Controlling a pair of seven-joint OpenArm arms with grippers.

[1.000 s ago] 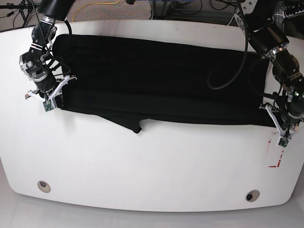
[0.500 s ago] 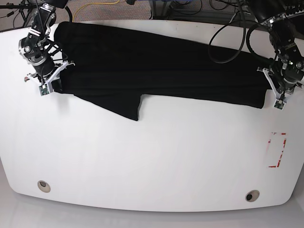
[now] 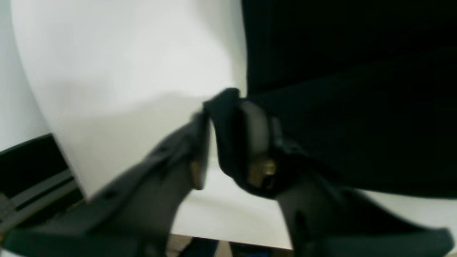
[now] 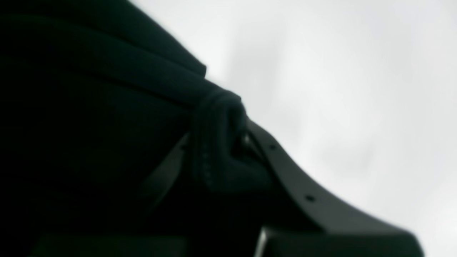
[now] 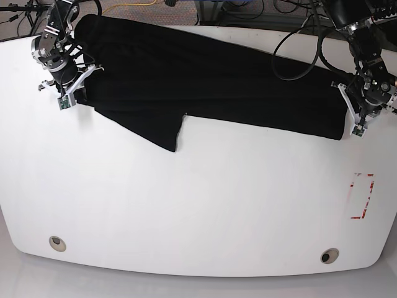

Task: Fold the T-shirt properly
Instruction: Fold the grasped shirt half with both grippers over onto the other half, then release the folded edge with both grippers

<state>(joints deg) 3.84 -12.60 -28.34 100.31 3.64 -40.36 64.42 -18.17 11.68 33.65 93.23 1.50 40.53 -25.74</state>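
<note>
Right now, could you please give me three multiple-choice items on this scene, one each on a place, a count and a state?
1. Where does the shirt lie on the table?
A. Along the near edge
B. Across the far part
C. Hanging off the near edge

2. How many round holes show near the table's near edge?
A. None
B. Four
C. Two

3. How is the right gripper?
A. Shut on a bunch of the shirt
B. Wide open above bare table
C. Shut on nothing, away from the shirt

Answers:
1 B: the black cloth stretches across the far side, and the near half is bare.
2 C: one hole sits near each near corner.
3 A: the right wrist view shows cloth bunched between its jaws.
</note>
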